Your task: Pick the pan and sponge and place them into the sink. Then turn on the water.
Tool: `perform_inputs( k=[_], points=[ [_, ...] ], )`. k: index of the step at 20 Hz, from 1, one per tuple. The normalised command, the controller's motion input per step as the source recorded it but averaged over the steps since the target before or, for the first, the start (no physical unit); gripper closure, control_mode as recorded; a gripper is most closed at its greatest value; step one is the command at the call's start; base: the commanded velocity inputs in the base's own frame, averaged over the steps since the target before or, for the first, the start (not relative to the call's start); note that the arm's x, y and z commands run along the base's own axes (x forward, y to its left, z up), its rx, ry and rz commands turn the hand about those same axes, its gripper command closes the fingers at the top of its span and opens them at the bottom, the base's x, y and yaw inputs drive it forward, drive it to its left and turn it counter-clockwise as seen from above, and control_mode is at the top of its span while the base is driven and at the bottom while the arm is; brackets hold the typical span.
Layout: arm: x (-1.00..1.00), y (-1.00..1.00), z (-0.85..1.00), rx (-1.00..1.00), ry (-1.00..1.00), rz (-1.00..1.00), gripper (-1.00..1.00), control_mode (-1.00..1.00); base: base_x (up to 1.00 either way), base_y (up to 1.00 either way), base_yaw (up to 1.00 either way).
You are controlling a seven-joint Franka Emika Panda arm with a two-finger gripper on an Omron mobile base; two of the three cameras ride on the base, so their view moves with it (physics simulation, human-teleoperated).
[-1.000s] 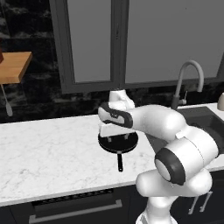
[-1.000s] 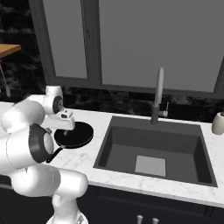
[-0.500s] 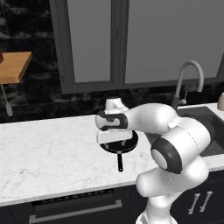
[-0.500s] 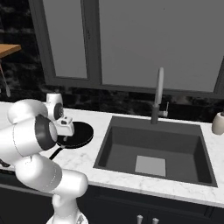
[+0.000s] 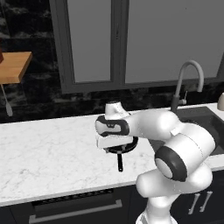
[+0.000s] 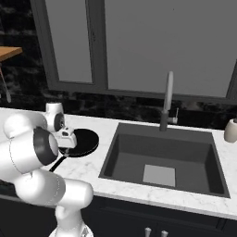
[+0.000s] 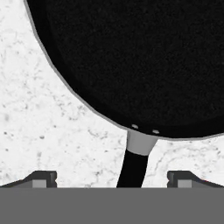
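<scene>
The black pan [image 5: 127, 145] lies on the white marble counter left of the sink [image 6: 130, 153], its thin handle [image 5: 119, 163] pointing toward the counter's front edge. My gripper [image 5: 114, 147] hangs low over the handle end of the pan [image 6: 86, 140]. In the hand view the pan [image 7: 140, 61] covers the top, and its handle [image 7: 133, 168] runs down between my two fingertips [image 7: 42, 178]. The gripper [image 7: 113, 179] is open, its jaws standing wide on either side of the handle and apart from it. The sponge is out of view. No water runs from the faucet [image 6: 167, 102].
A white soap dispenser [image 6: 230, 130] stands on the counter right of the sink. A wooden shelf [image 5: 14, 66] juts out at upper left with a utensil [image 5: 5, 103] hanging beneath it. A dark window wall backs the counter [image 5: 48, 148].
My hand has come down over the pan and turned toward its handle. The jaws have stayed wide open. The pan has not moved.
</scene>
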Motion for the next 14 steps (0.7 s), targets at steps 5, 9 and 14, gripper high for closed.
perform_inputs(
  k=[5,9,14],
  points=[
    [-0.19,-0.04,-0.13,0.00,-0.11,0.00,-1.00,-1.00,0.00,0.00,0.00],
    [0.00,-0.06,-0.31,0.01,-0.02,-0.01,-1.00,-1.00,0.00,0.00,0.00],
    [0.00,-0.07,-0.43,0.01,0.00,-0.01,-1.00,-1.00,0.00,0.00,0.00]
  ],
)
